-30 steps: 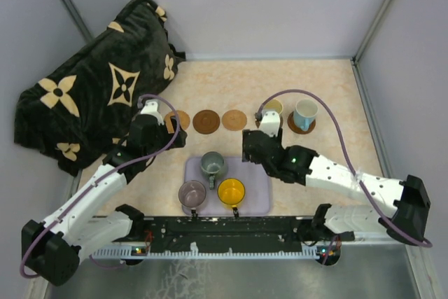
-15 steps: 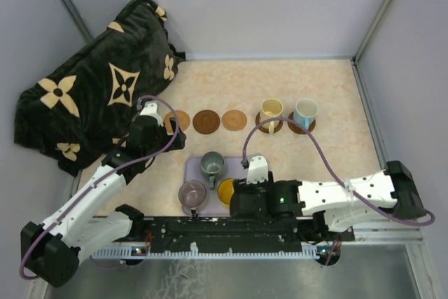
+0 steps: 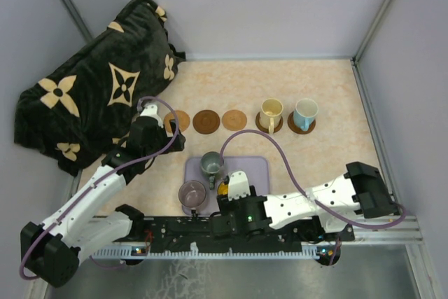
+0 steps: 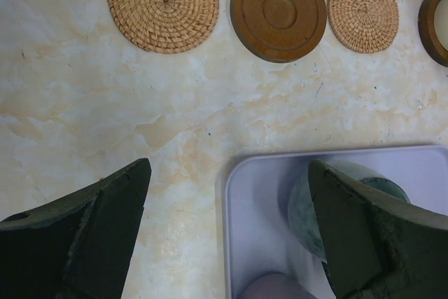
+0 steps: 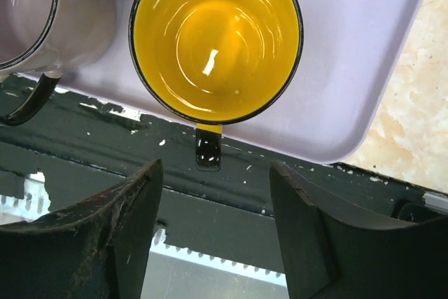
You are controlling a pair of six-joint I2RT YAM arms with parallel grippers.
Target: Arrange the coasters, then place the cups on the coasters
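Top external view: a marbled tabletop (image 3: 329, 89) with a black flower-patterned blanket (image 3: 98, 82) heaped at its far left, and a lavender tray (image 3: 257, 169) at the near edge between the two arms. The coasters (image 3: 206, 121) lie in a row across the middle. Three are bare, and the two at the right carry the cream cup (image 3: 271, 110) and the light-blue cup (image 3: 306, 110).

Three cups wait on the tray: the dark green cup (image 3: 212, 164) on the far side, the purple-grey cup (image 3: 192, 192) near left, and the yellow cup (image 5: 217, 40) near right.

The right gripper (image 5: 217, 166) hangs over the yellow cup, jaws partway apart and holding nothing, with the cup's dark handle (image 5: 208, 148) in the gap between them. The left gripper (image 4: 229, 167) hovers at the tray's far left corner, jaws spread wide and empty.

The step in hand appears to be fetching a third cup. The next move likely calls for lowering onto that handle, closing, lifting clear of the purple-grey cup close by, and carrying it to the bare coaster (image 3: 234, 120) beside the cream cup.
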